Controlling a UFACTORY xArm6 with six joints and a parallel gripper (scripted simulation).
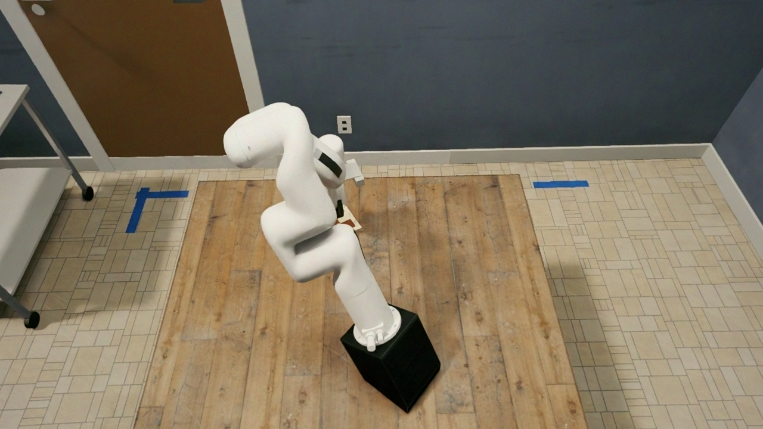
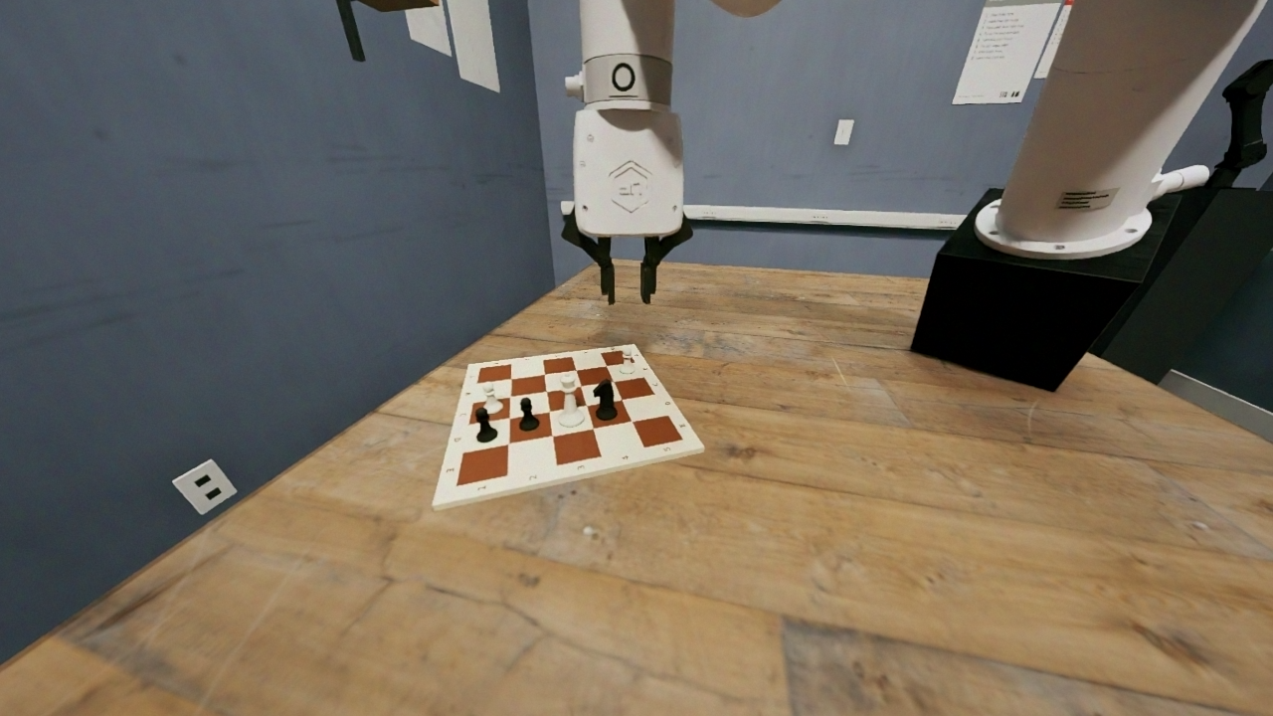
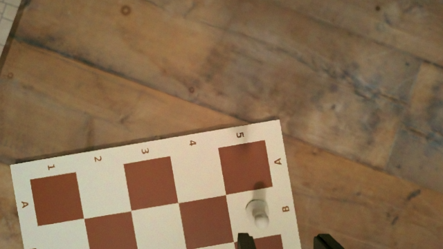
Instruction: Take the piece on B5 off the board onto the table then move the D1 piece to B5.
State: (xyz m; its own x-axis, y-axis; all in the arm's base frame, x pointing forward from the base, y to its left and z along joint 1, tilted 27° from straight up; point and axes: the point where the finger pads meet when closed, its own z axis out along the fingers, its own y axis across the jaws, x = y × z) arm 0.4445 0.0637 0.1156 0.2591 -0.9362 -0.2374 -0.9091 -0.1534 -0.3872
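The board (image 1: 351, 215) (image 2: 551, 476) (image 3: 121, 154) lies flat on the table. A white pawn-like piece (image 2: 628, 364) (image 3: 259, 212) stands upright on B5. A black pawn (image 2: 485, 427) stands upright on D1 at the board's left side in the exterior view. My gripper (image 2: 629, 298) (image 3: 284, 241) points down, high above the far right part of the board. Its fingers are partly open with nothing between them. In the wrist view the B5 piece is just above and left of the gap between the fingertips. The arm hides most of the board in the top view.
Beside D1 are a white piece (image 2: 491, 400) on C1 and a black pawn (image 2: 528, 417) on D2. A tall white piece (image 2: 570, 405) stands on D3 and a black knight (image 2: 605, 400) on D4. The wooden table (image 1: 453, 239) (image 2: 890, 534) (image 3: 156, 90) extends around the board.
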